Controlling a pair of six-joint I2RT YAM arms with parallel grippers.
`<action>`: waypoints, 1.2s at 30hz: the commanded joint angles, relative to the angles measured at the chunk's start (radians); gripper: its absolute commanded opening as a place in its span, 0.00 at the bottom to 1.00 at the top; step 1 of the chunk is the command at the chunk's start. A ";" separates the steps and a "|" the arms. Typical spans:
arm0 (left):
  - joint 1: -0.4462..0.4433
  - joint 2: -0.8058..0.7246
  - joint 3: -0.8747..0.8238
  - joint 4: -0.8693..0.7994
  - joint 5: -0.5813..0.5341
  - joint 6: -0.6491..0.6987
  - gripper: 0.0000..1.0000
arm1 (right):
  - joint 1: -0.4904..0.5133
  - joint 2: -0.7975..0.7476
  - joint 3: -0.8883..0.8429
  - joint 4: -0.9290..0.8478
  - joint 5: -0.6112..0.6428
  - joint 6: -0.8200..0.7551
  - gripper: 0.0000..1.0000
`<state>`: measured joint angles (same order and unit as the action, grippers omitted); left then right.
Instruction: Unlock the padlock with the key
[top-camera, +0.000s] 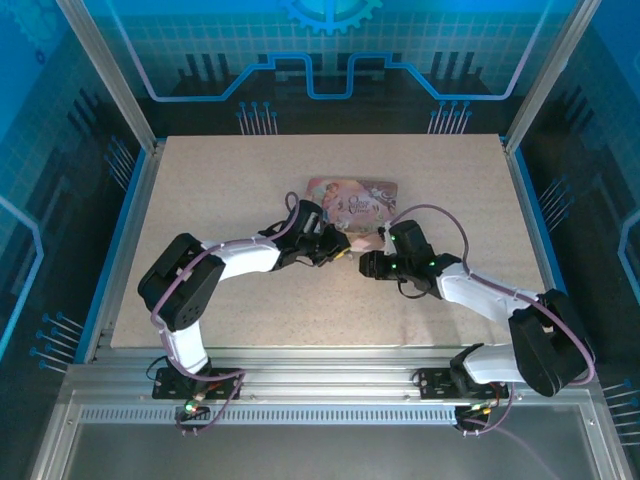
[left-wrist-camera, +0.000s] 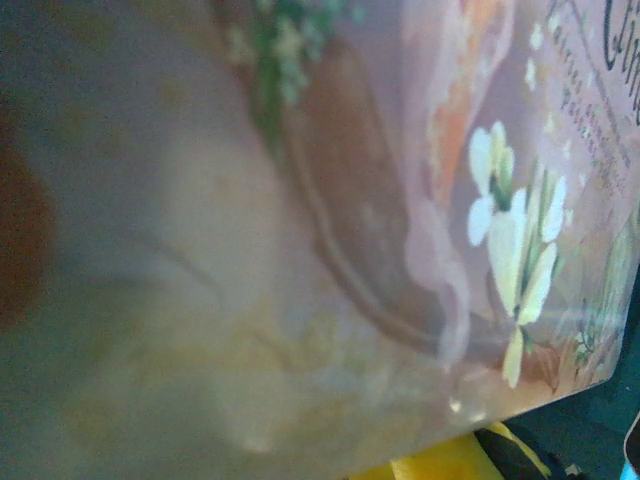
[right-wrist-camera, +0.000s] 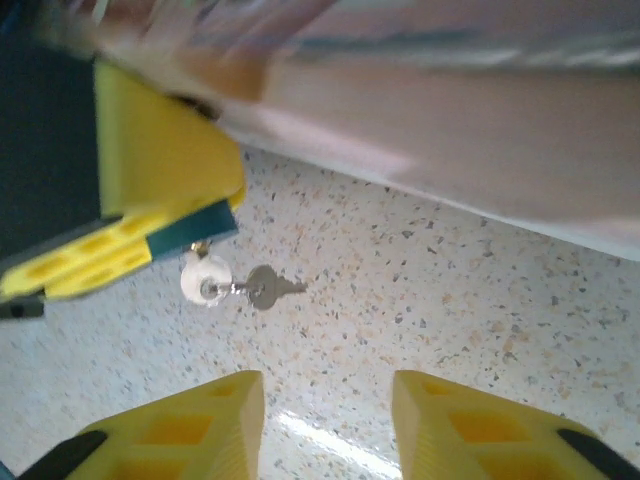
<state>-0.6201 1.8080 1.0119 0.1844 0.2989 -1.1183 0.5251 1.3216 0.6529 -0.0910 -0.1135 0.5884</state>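
In the right wrist view, my left gripper's yellow fingers (right-wrist-camera: 150, 170) are pressed together at the upper left. A small brass bit of the padlock (right-wrist-camera: 201, 247) peeks out under their teal pad. From it trail a round white tag (right-wrist-camera: 205, 280) and a silver key (right-wrist-camera: 268, 289), low over the speckled table. My right gripper (right-wrist-camera: 328, 390) is open just short of the key, with nothing between its fingers. In the top view the left gripper (top-camera: 340, 248) and right gripper (top-camera: 368, 262) nearly meet at mid-table.
The pink illustrated tin (top-camera: 352, 198) lies just behind both grippers. It looms close and blurred in the left wrist view (left-wrist-camera: 400, 200) and along the top of the right wrist view (right-wrist-camera: 450, 110). Metal frame posts (top-camera: 105, 70) edge the table.
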 joint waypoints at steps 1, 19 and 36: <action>-0.013 -0.031 0.046 -0.020 0.019 0.003 0.10 | 0.038 -0.003 0.048 -0.019 0.025 -0.113 0.47; -0.012 -0.039 0.042 -0.019 0.035 -0.001 0.11 | 0.068 0.139 0.182 -0.024 0.032 -0.209 0.46; -0.010 -0.038 0.037 -0.008 0.054 -0.006 0.11 | 0.082 0.201 0.221 -0.024 0.037 -0.252 0.37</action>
<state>-0.6239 1.8080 1.0264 0.1589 0.3000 -1.1191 0.5915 1.5063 0.8398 -0.1184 -0.0822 0.3496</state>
